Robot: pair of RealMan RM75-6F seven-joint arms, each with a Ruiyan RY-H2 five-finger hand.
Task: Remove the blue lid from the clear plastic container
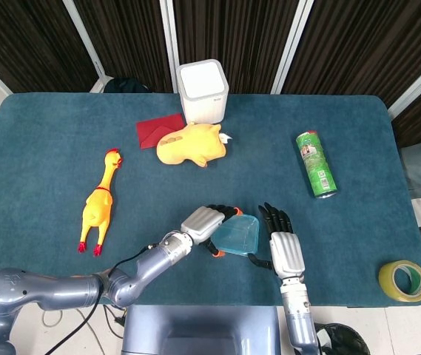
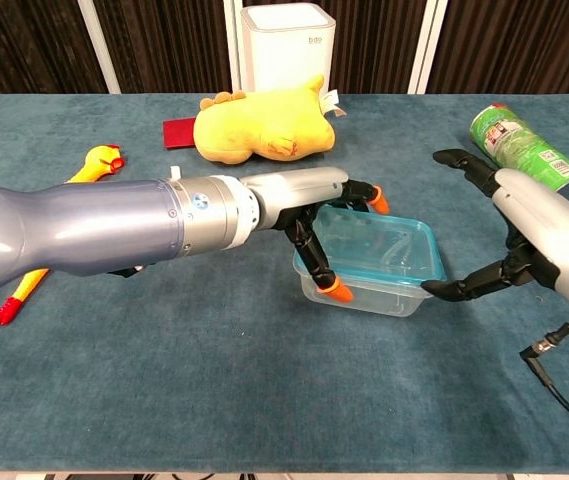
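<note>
Both hands flank the container [image 2: 369, 290]: left hand [image 2: 309, 215] clasping its lid [image 2: 379, 245] edge, right hand [image 2: 524, 235] spread.

Bare table [image 2: 264, 400] in front; plush toy [image 2: 264, 125] behind container [image 2: 369, 262].

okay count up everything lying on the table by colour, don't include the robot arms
Yellow: 3, rubber chicken, plush toy, tape roll
Green: 1, can
Red: 1, cloth
White: 1, box
Blue and clear: 1, lidded container
Total: 7
</note>
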